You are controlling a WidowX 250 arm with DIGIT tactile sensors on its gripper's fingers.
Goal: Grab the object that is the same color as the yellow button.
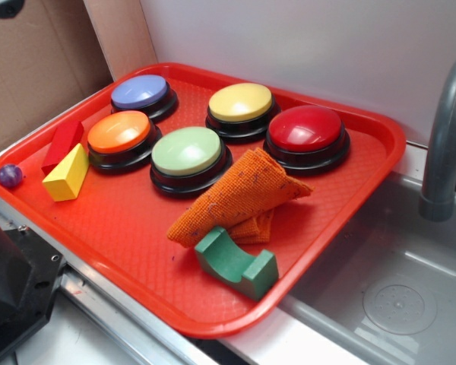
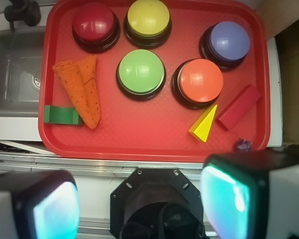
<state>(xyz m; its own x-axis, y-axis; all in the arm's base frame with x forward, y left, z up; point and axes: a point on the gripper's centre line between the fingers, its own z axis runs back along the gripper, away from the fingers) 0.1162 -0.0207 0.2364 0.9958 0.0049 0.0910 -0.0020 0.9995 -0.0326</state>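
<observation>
The object, a small yellow wedge block (image 1: 67,173) (image 2: 205,125), lies on the red tray (image 1: 121,228) (image 2: 139,134) near its left edge, beside a red rectangular block (image 1: 61,144) (image 2: 238,107). The yellow button (image 1: 241,104) (image 2: 148,18) stands at the back of the tray. My gripper (image 2: 142,204) hovers high above the robot base, off the tray's near edge, open, with nothing between its fingers. Only a small part of it shows in the exterior view.
Purple (image 1: 140,92), orange (image 1: 119,131), green (image 1: 187,151) and red (image 1: 305,129) buttons share the tray with an orange cloth (image 1: 239,194) and a green arch block (image 1: 235,262). A small purple ball (image 1: 10,176) sits at the tray's left corner. A sink (image 1: 395,289) with faucet (image 1: 444,144) lies right.
</observation>
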